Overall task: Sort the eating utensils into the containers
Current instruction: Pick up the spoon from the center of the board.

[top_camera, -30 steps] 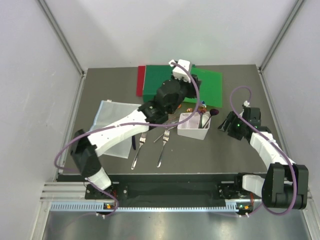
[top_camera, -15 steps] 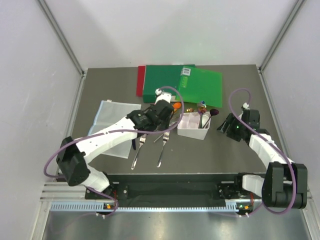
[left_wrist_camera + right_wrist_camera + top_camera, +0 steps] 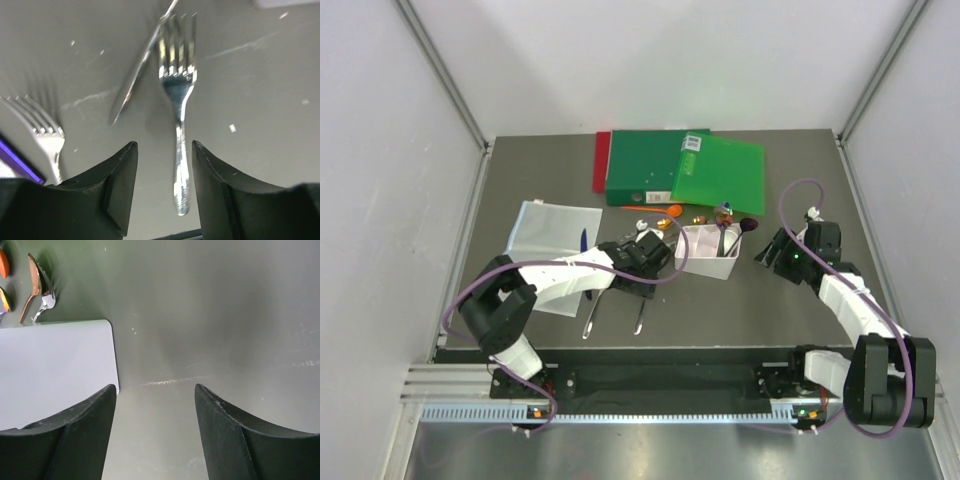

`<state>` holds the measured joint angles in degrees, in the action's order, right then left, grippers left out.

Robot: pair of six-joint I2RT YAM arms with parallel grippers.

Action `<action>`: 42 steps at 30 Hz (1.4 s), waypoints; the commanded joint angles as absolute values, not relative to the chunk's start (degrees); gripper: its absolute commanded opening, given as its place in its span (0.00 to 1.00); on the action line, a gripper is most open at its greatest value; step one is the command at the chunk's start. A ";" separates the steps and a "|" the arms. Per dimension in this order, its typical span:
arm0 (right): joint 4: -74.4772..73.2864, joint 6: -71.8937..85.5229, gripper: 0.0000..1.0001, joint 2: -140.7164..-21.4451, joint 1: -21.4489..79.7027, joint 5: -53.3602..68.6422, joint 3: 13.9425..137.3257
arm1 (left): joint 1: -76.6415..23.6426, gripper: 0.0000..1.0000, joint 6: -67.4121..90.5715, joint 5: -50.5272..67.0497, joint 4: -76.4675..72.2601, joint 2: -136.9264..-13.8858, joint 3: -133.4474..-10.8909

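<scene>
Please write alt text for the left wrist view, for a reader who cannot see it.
The open left claw hangs over a grey table, its fingers either side of the handle of a silver metal fork. A silver knife and second silver fork lie to its left.

A dark grey table [image 3: 810, 180] sits inside an enclosure of plain white wall panels [image 3: 660, 60], with aluminium corner posts [image 3: 442, 72] and a metal rail [image 3: 660, 412] along the near edge.

I see two green folders [image 3: 720, 172] overlapping a red folder [image 3: 601, 160] at the tabletop's [image 3: 800, 310] far edge, clear plastic sheet [image 3: 545, 232] left.
</scene>
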<state>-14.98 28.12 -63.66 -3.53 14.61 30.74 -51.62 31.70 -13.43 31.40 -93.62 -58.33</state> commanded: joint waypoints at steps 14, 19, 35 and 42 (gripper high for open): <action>-13.89 27.33 0.65 -63.54 -4.13 14.24 30.85 | -51.42 0.49 29.45 -9.58 23.99 -97.56 -59.50; -13.62 27.42 0.65 -64.51 -4.13 14.59 31.46 | -51.33 0.43 28.74 -9.49 23.29 -99.13 -59.76; -13.01 27.95 0.64 -65.30 -4.13 15.47 31.99 | -50.80 0.00 25.75 -1.93 30.49 -92.82 -60.03; -12.48 28.48 0.64 -65.39 -4.13 16.17 31.64 | -49.66 0.00 24.78 -2.99 32.25 -87.02 -57.84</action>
